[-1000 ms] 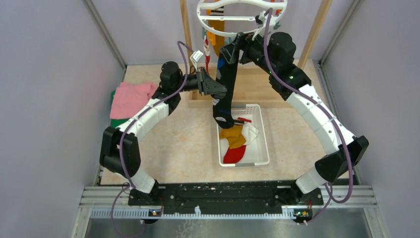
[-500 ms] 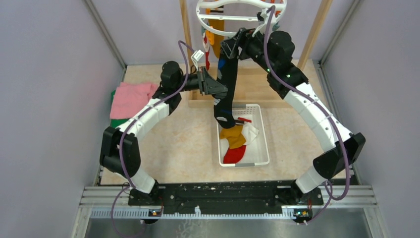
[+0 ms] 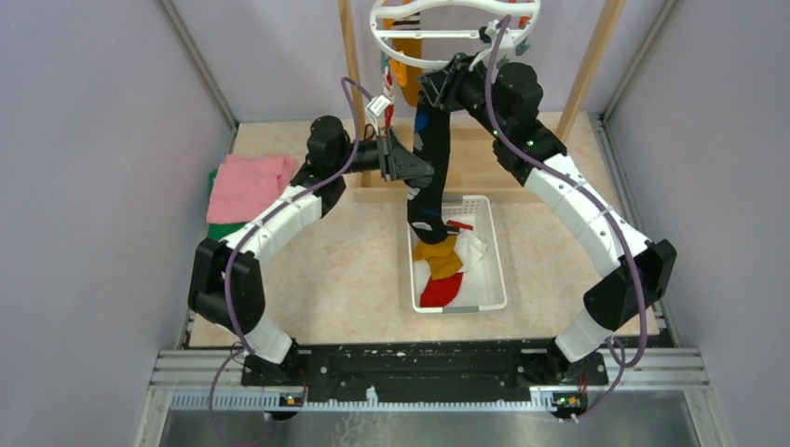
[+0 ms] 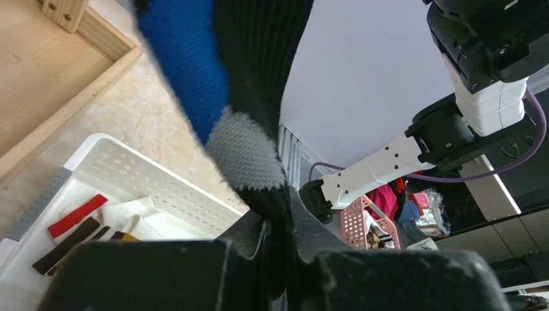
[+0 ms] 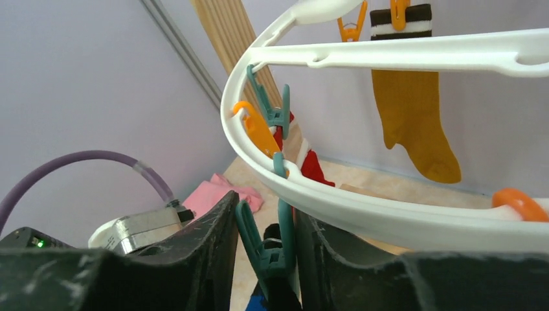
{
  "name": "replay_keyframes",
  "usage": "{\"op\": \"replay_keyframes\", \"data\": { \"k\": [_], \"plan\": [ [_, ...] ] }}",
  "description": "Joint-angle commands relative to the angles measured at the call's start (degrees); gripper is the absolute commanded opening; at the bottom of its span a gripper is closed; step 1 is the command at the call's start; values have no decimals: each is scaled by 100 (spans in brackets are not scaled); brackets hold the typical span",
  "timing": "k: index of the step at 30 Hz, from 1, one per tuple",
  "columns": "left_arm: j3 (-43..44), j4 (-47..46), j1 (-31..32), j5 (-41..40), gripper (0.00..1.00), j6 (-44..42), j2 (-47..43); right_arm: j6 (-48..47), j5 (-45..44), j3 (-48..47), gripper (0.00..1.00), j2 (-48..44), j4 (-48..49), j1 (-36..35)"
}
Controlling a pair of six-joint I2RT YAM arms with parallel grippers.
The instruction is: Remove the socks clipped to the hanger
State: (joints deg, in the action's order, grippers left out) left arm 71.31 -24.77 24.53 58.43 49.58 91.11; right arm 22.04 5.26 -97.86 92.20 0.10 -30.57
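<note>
The white ring hanger [image 3: 455, 39] hangs at the top, between the wooden posts. From one of its teal clips [image 5: 270, 254] hangs a black sock [image 3: 434, 158] with blue and grey patches [image 4: 188, 65]. My right gripper [image 5: 265, 217] is at that clip, just under the ring [image 5: 362, 207], with its jaws pressed against both clip handles. My left gripper [image 4: 280, 219] is shut on the black sock lower down, above the basket. A mustard yellow sock [image 5: 408, 110] and a red sock [image 5: 314, 166] hang from other clips.
A white slotted basket [image 3: 492, 279] below the sock holds yellow, red and white socks. Folded pink cloth [image 3: 247, 182] lies at the left wall. The wooden frame base [image 3: 494, 163] and two posts [image 3: 594, 56] stand behind, close to the right arm.
My right gripper has moved slightly to the hanger's rim, and its jaws are closing round the teal clip. My left gripper stays shut on the black sock, shifted slightly right.
</note>
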Motion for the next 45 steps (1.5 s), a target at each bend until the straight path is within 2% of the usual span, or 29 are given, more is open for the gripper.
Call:
{"op": "replay_keyframes", "data": {
  "k": [1, 3, 8, 22, 23, 25, 28, 30, 32, 37, 42, 45],
  "plan": [
    [238, -96, 84, -91, 0, -41, -204, 208, -63, 48, 23, -124, 698, 16],
    [243, 26, 95, -159, 0, -105, -187, 256, -79, 48, 0, -143, 728, 18],
    [94, 333, 118, -293, 0, -262, -171, 233, -76, 66, 0, -270, 627, 33],
    [-740, 1462, 982, -405, 1, -1100, -110, 259, 114, -74, 0, -286, 46, 260],
    [-808, 1573, 1024, -438, 8, -1191, -85, 269, 113, -73, 0, -290, 36, 262],
    [-911, 1780, 1123, -416, 35, -1389, -21, 289, 101, -90, 0, -283, 23, 267],
    [-753, 2424, 1268, -571, 68, -1962, -13, 348, 106, -96, 0, -289, -1, 288],
    [-718, 2585, 1282, -487, 96, -2208, -50, 332, 110, -92, 0, -296, -1, 295],
    [-531, 2958, 1283, -425, 99, -2578, -15, 324, 104, -63, 0, -313, -1, 302],
    [478, 4728, 937, -113, 99, -3793, 93, 312, 80, -31, 0, -392, -209, 326],
    [1008, 5841, 103, 36, 99, -4535, 67, 248, 58, 121, 0, -591, -377, 471],
    [898, 6014, 15, -177, 99, -4899, -147, 343, 173, 397, 0, -748, -357, 602]
  ]
}}
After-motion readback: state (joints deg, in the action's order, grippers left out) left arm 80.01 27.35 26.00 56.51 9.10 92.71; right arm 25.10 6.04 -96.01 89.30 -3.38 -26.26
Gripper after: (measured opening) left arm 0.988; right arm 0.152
